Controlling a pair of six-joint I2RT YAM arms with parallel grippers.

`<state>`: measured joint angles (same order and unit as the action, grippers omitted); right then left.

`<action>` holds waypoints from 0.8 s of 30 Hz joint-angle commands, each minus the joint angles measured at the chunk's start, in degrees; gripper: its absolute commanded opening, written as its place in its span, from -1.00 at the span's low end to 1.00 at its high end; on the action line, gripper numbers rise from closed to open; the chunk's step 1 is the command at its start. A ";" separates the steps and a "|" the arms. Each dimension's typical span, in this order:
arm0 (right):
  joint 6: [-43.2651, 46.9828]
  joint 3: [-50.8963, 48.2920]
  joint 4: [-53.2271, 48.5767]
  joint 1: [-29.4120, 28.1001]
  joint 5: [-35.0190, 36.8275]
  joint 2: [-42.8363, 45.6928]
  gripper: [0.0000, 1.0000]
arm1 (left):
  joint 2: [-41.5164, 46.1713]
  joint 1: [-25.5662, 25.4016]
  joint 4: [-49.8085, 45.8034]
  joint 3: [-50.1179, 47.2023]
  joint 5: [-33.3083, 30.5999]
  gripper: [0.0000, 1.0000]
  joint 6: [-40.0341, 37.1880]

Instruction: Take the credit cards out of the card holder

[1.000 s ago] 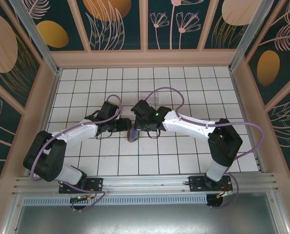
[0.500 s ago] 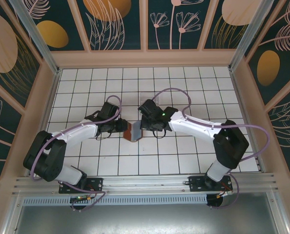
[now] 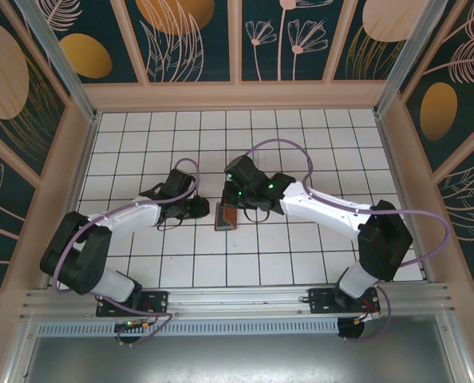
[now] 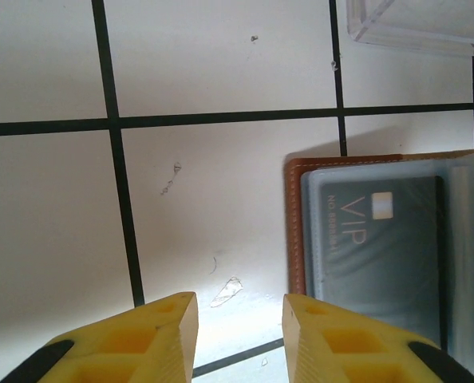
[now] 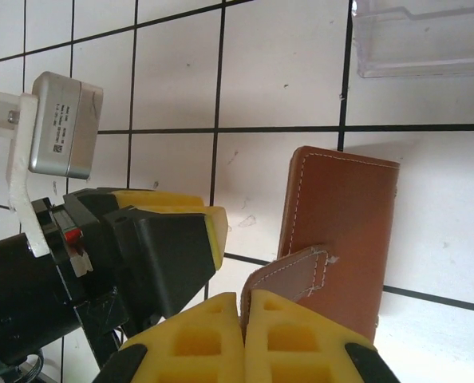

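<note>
Right fingers (image 5: 237, 323) are pressed fully together, and the little brown closing tab (image 5: 289, 275) of the small brown leather folding card holder (image 5: 341, 207) runs in between their tips, so I take it they have the holder pinched by that tab. The left fingers (image 4: 177, 331) stand part open with nothing between them, only bare white tiled surface (image 4: 53, 72) with black grid lines showing through the gap.

From above, the card holder sits between the 2 arms, the left fingers just beside it on 1 side and not touching, the right fingers at it from the other. The right wrist view shows its brown outer face, the left wrist view its grey-blue lined inner face, so the inside is turned toward the free left fingers. Whether the holder stands on edge or leans I cannot tell.

Behind a pale window in that lining lies 1 dark grey-green plastic credit card (image 4: 381, 255) marked VIP; other cards I cannot make out. The relation that matters: the card is not in line with the left fingers' gap but off to the right of it in the left wrist view, past the stitched leather edge. Its long axis, judged from the lettering, runs along the direction the fingers point. The left arm seems best placed to take it, and it would need to shift sideways first.
</note>
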<state>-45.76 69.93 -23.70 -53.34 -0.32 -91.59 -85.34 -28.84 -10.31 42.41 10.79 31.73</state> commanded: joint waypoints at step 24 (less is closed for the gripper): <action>-2.11 -12.80 -3.76 2.62 5.41 6.47 -1.00 | -5.86 -2.69 2.79 3.42 6.00 -0.20 1.80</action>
<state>-46.89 58.96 -26.00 -51.07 3.42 -87.33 -90.06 -30.89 -8.08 44.05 16.08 32.86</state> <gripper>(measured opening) 0.055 0.400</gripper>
